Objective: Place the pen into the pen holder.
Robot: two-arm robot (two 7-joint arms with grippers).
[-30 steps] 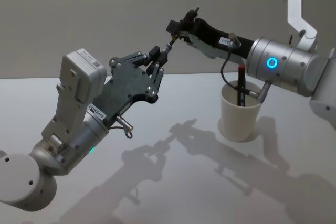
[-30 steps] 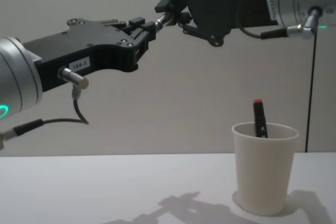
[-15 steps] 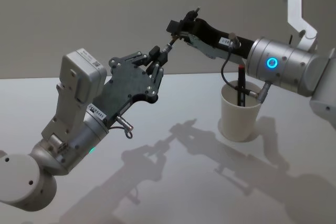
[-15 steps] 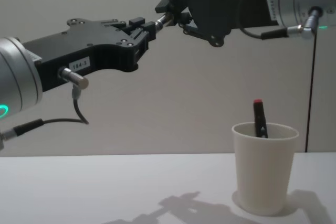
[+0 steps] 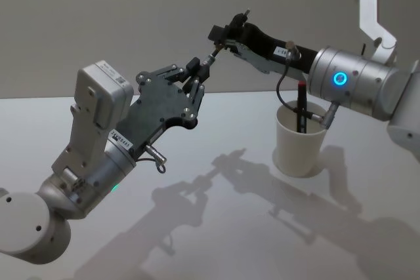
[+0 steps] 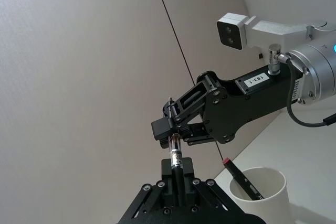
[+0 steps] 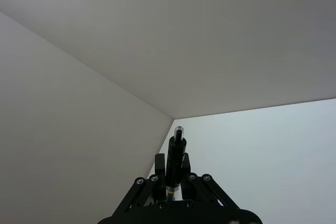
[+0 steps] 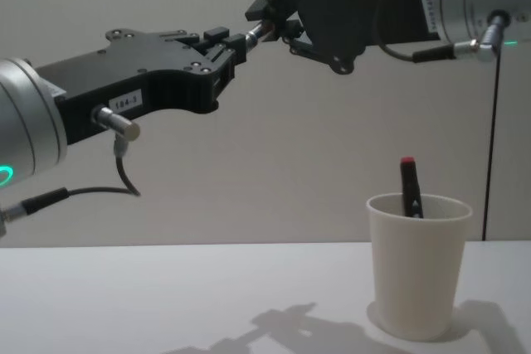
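Both arms are raised well above the tabletop (image 5: pixel 216 129), their tips meeting in mid-air over a short pen (image 5: pixel 211 57) — a handover, by the look of it. The left gripper (image 5: pixel 197 77) has its jaws pinching the pen's lower end; the right gripper (image 5: pixel 222 39) meets the upper end, and its jaws look pressed onto the barrel too. Passing it across makes sense, since the pen holder (image 5: pixel 300 141) stands on the right side of the tabletop, directly under the right arm and well apart from the left. A dark pen with a red cap (image 5: pixel 301 106) already leans inside the cup; it takes up some of the mouth, so the incoming pen should probably drop in beside it.
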